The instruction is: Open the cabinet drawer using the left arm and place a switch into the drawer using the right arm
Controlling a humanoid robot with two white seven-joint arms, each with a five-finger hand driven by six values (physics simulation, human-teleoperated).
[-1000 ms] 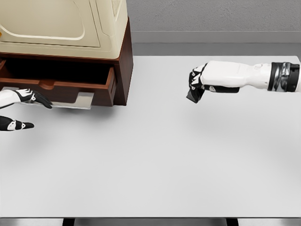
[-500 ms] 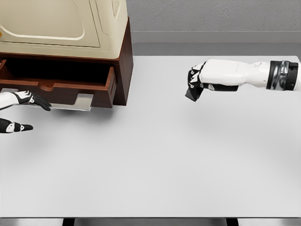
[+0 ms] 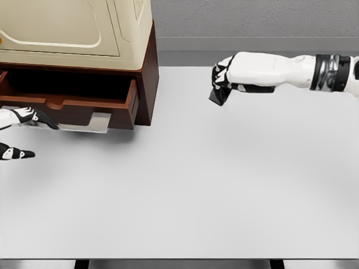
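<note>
Nearest to me is the white table, a broad flat surface that reaches from the front edge to the grey wall behind.

At the left edge, low over the table, is my left hand. Only the fingers show; the rest is cut by the frame. They are spread and relaxed, one finger pointing right near the bottom and the others higher, just in front of the drawer. They hold nothing. I cannot tell if the upper fingertips touch the pale handle plate that hangs under the drawer front.

The drawer of the cabinet is pulled out toward me. It is dark red-brown wood, and the inside looks dark. On top of the cabinet stands a cream-coloured box with rounded panels.

Further back and to the right, my right arm comes in from the right edge, stretched out level above the table. My right hand is curled closed around the switch, a small dark object that sticks out below the fingers. The switch is held in the air, well apart from the drawer, to the right of the cabinet.
</note>
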